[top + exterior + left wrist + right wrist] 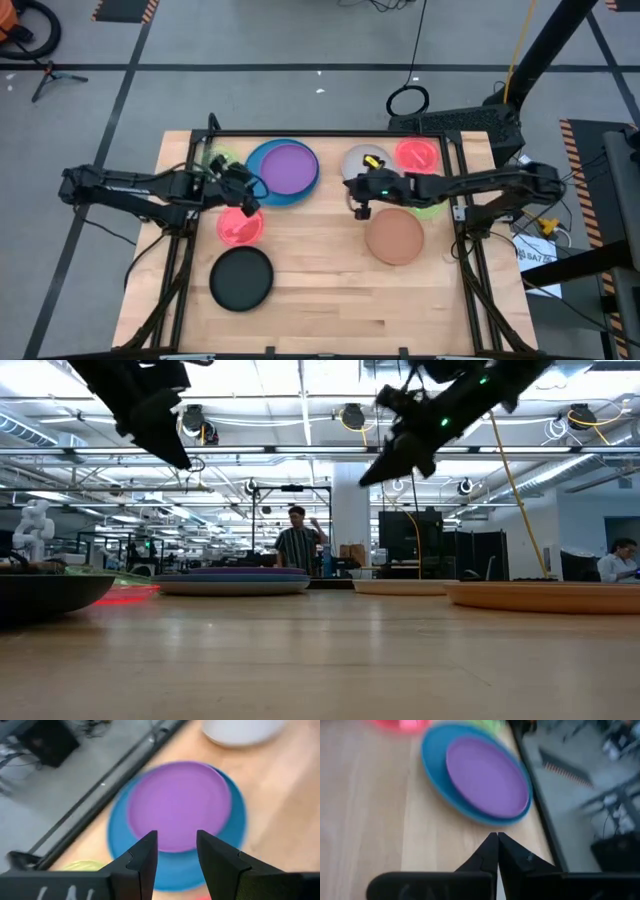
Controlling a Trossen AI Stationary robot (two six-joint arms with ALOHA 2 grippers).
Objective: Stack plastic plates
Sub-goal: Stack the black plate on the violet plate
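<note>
A purple plate (290,167) (177,802) (487,775) lies on a larger blue plate (258,185) (235,820) (435,760) at the table's far middle. My left gripper (255,187) (176,837) hovers open at the blue plate's left rim, raised off the table (185,460). My right gripper (360,192) (497,836) is shut and empty, raised (365,480) between a grey plate (362,162) and a tan plate (394,237) (545,595). Lying flat on the table are two pink plates (240,226) (417,153), a black plate (241,278) (45,590) and a green one (222,160).
Another green plate (430,209) lies partly under my right arm. The table's frame rails (330,133) run along its far edge and sides. Bare wood (330,290) lies toward the near edge. A person (297,545) stands in the room behind the table.
</note>
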